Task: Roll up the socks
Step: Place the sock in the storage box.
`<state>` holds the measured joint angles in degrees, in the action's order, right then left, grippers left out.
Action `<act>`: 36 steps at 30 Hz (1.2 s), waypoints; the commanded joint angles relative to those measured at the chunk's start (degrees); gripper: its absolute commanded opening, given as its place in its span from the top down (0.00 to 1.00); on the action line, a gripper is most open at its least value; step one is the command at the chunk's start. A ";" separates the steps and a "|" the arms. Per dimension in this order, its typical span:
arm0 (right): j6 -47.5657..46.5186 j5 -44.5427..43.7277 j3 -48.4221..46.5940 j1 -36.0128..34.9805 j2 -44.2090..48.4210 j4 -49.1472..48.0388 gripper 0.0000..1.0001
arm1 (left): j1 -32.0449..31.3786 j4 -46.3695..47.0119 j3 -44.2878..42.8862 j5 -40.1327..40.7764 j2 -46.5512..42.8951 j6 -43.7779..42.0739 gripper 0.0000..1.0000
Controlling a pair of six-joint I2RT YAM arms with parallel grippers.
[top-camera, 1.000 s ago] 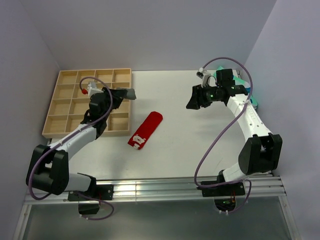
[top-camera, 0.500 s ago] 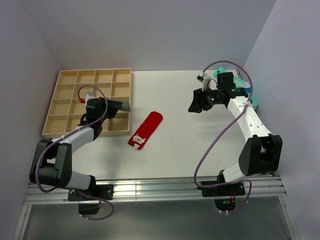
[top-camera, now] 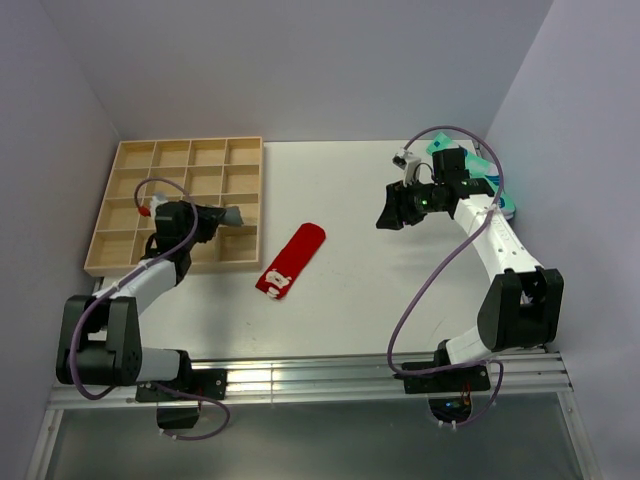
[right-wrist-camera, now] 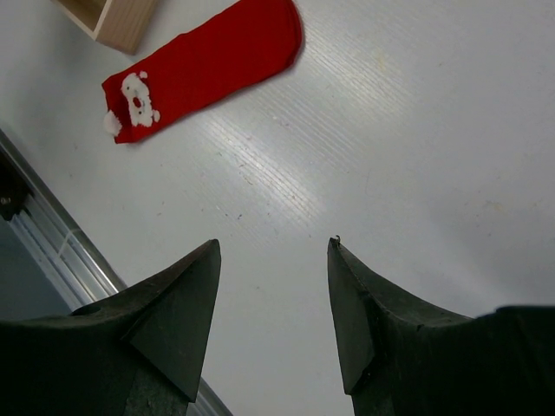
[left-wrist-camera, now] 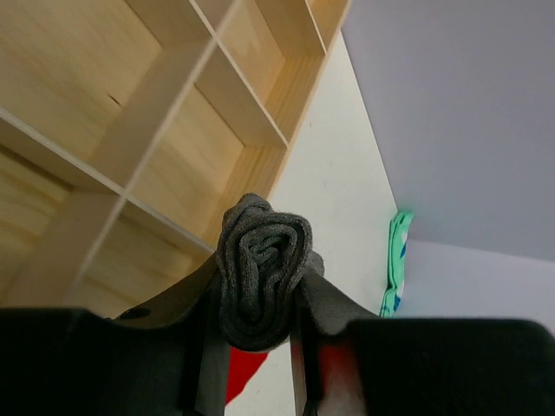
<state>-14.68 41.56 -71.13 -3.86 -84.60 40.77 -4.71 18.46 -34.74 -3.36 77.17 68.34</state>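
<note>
— While the left gripper (top-camera: pixel 220 216) stands clamped on the rolled grey sock (left-wrist-camera: pixel 260 277) over the wooden tray (top-camera: pixel 190 142), which arm is free?

— Only the right gripper (right-wrist-camera: pixel 273 247): jaws apart, empty. The red sock (top-camera: pixel 292 258) lies flat mid-table to its left, slanting near-left to far-right.

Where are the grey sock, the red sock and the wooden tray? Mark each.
grey sock (left-wrist-camera: pixel 263 269), left wrist view, rolled end.
red sock (top-camera: pixel 292 257), top external view, mid-fabric.
wooden tray (top-camera: pixel 180 142), top external view, far rim.

Grey sock (left-wrist-camera: pixel 260 269): matt ribbed knit. Red sock (right-wrist-camera: pixel 208 62): smooth cloth. Tray (left-wrist-camera: pixel 165 147): bare pale wood, grain visible. Tabletop (right-wrist-camera: pixel 390 147): white, finely ribbed, slight sheen.
</note>
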 commanded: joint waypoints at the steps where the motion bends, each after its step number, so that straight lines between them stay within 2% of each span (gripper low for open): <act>1: -0.88 1.24 -0.41 0.34 1.37 -1.49 0.41 | 3.38 -0.44 -2.52 -0.07 -1.93 -0.92 1.00; 7: -1.23 1.59 -1.11 0.43 1.45 -1.13 0.41 | 13.05 1.84 -5.59 -2.36 2.19 -1.89 1.00; 14: -2.28 1.59 -2.34 0.43 0.32 -1.66 0.41 | 22.98 4.05 -8.93 0.18 8.70 -1.45 1.00; 17: -3.25 2.38 -3.13 0.34 -0.74 -1.05 0.41 | 24.39 4.83 -11.04 2.91 10.98 -2.24 1.00; 22: -5.10 2.82 -4.54 0.34 -1.10 -0.08 0.40 | 27.30 7.73 -14.38 3.09 16.25 -3.55 1.00; 36: -8.53 3.61 -4.28 0.25 -2.50 0.01 0.40 | 30.29 2.64 -25.28 10.29 24.26 -11.11 1.00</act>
<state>-21.82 43.64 -73.21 -3.86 -86.67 41.39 25.47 21.32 -56.18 4.38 100.99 61.08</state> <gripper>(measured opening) 0.598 0.317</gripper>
